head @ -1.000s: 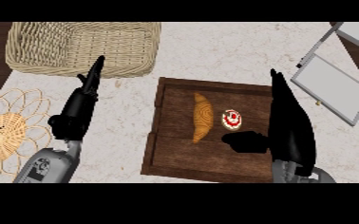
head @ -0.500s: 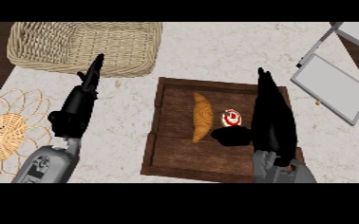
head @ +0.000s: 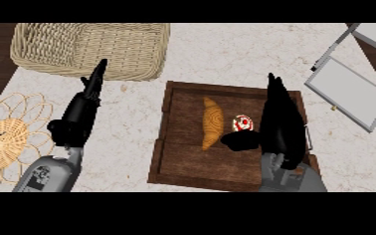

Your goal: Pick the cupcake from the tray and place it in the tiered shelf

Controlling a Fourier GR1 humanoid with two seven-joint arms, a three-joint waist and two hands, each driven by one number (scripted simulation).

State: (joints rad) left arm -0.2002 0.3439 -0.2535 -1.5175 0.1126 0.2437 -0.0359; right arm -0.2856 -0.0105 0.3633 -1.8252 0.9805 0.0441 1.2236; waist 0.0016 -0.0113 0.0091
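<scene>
A small cupcake [head: 242, 123] with white and red topping sits in the dark wooden tray [head: 180, 157], to the right of a golden croissant [head: 212, 122]. My right hand [head: 283, 122] hovers over the tray's right side with fingers straight and pointing away. Its thumb reaches left just below the cupcake, close to it. The grey tiered shelf [head: 345, 87] stands at the right edge of the view. My left hand [head: 79, 115] hovers open above the counter left of the tray.
A large wicker basket [head: 92, 47] stands at the back left. A woven wicker trivet [head: 18, 132] lies at the left edge. The counter [head: 235, 55] is pale marble, with dark wood beyond its far left corner.
My right hand has moved left over the tray, from its right edge to right beside the cupcake. The left hand has stayed still.
</scene>
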